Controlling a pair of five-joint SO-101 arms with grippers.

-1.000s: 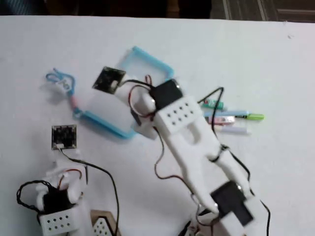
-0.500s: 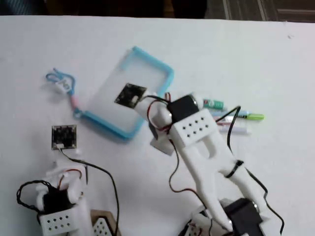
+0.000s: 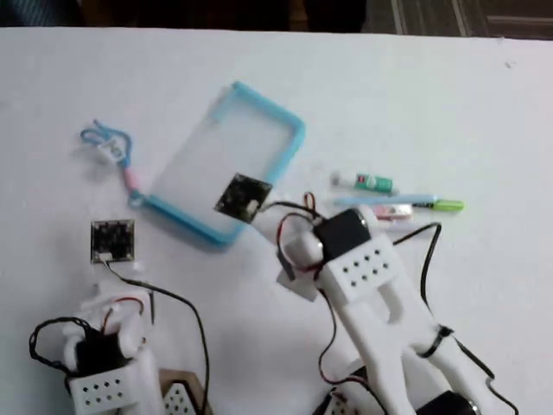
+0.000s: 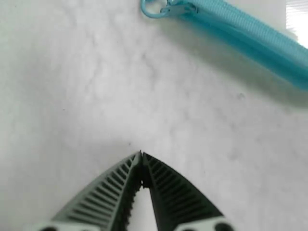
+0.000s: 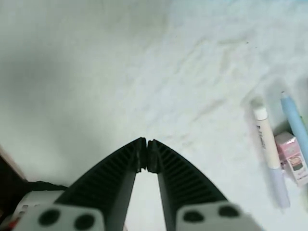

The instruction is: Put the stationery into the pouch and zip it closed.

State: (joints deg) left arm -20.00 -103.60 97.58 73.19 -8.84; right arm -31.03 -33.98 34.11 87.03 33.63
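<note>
Right fingers [image 5: 146, 155] are pressed tip to tip with nothing between them, hanging over the bare white bench [image 3: 449, 95]. My left fingers [image 4: 141, 161] are closed and empty too, low over the bench, with that arm parked at the near left edge.

A second ago my right arm [image 3: 367, 272] lay stretched across the pouch and hid its near corner. It has since drawn back toward me and now stops with its wrist camera still over the edge near that corner, so most of the pouch is uncovered. The pouch itself has not shifted, and the arm came away carrying nothing.

Just past my right fingers and off to one side lies the stationery [image 3: 397, 205]. It is a white pen [image 5: 268, 144], a blue pen [image 5: 293, 120] and a small pink eraser [image 5: 291, 161], lying close together on the bench. They are near the pouch's right side but apart from it.

Farther out, the pouch [image 3: 226, 156] lies flat and slanted, clear with a blue zip border. Its zip pull ring [image 4: 154, 7] sits ahead of my left fingers, not touching them. A blue cord [image 3: 108, 143] trails from its far left end. I cannot tell whether the zip is open.

As I judge it, nothing is packed yet, and pulling back sets me up for a first pickup from the stationery.
</note>
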